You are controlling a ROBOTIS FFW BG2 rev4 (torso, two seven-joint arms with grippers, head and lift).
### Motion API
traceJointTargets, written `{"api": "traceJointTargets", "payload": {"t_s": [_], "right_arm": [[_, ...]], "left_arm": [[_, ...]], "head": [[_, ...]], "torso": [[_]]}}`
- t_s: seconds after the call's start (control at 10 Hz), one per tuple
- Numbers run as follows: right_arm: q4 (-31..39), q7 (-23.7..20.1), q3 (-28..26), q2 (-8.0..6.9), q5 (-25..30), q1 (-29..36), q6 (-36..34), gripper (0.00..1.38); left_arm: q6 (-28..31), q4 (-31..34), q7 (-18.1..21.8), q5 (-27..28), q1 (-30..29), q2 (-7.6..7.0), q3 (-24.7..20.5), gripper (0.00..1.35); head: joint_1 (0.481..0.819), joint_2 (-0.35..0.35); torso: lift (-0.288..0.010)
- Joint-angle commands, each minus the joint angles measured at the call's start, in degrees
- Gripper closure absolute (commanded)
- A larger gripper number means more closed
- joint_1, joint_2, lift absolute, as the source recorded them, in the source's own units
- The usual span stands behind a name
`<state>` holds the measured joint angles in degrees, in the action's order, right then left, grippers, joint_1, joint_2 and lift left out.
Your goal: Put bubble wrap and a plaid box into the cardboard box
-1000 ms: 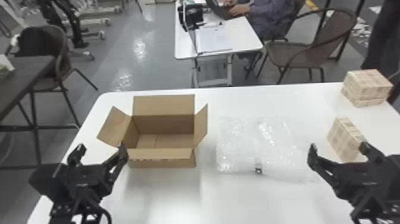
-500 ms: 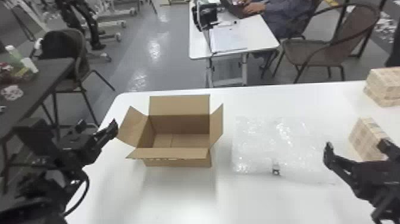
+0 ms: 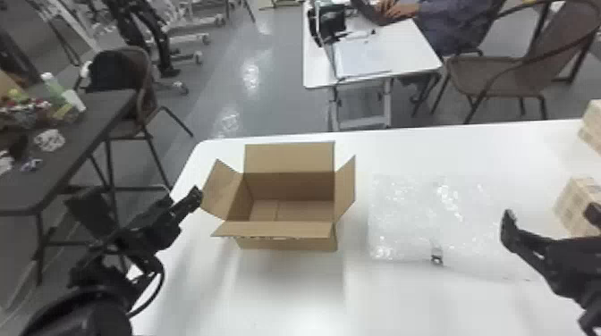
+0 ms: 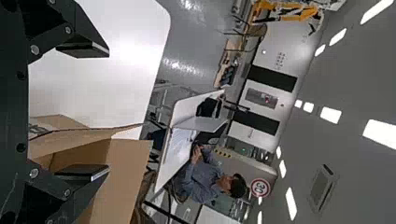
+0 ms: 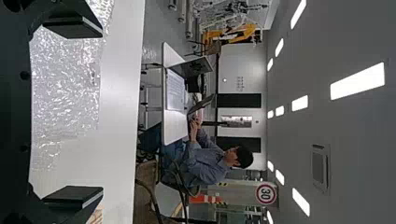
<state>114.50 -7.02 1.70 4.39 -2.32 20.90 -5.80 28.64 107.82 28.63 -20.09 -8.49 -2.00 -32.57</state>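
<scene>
In the head view, my left gripper [image 3: 179,202] stands just left of the open cardboard box [image 3: 286,243], near its left flap. My left gripper [image 4: 100,112] is open in its wrist view, the cardboard box [image 4: 123,179] lying beyond one finger. Clear bubble wrap [image 3: 402,219] lies flat to the right of the box. Over the wrap's right side is my right gripper [image 3: 550,216], open and holding nothing. The right gripper [image 5: 97,112] has bubble wrap [image 5: 63,88] beyond its fingers. A plaid box [image 3: 570,201] sits behind the right gripper and is partly covered by it.
Another plaid box [image 3: 594,129] rests farther back at the right edge. The white table [image 3: 447,149] carries everything. Past its back edge are a smaller white table [image 3: 411,49] and a chair [image 3: 496,76]. A dark table [image 3: 107,105] with clutter stands on the left.
The head view has swung left, so the table's things appear farther right. My left gripper has moved left and back from the box's front-left corner. The right gripper holds about its place over the wrap.
</scene>
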Motion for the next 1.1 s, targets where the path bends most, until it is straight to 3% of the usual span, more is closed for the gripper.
{"api": "traceJointTargets", "payload": {"t_s": [0.0,0.8,0.9,1.0], "right_arm": [[-0.07,-0.01,0.14,0.0,0.03,-0.07,0.0,0.11],[-1.21,-1.5,0.5,-0.53,-0.32,-1.03,0.0,0.11],[-1.47,-1.77,0.5,-0.53,-0.49,-1.12,0.0,0.11],[-1.74,-1.85,0.5,-0.53,-0.76,-1.12,0.0,0.11]], "left_arm": [[-0.08,-2.44,0.29,-1.18,0.84,0.16,0.14,0.47],[-1.48,-10.0,2.57,-3.91,4.27,-1.34,5.06,0.51],[-0.96,-10.26,2.57,-3.73,4.45,-1.42,5.15,0.74],[-1.04,-9.82,2.49,-3.21,4.27,-1.34,5.06,1.19]], "head": [[0.695,0.248],[0.695,0.214],[0.695,0.207],[0.695,0.198]], "torso": [[-0.108],[-0.108],[-0.108],[-0.108]]}}
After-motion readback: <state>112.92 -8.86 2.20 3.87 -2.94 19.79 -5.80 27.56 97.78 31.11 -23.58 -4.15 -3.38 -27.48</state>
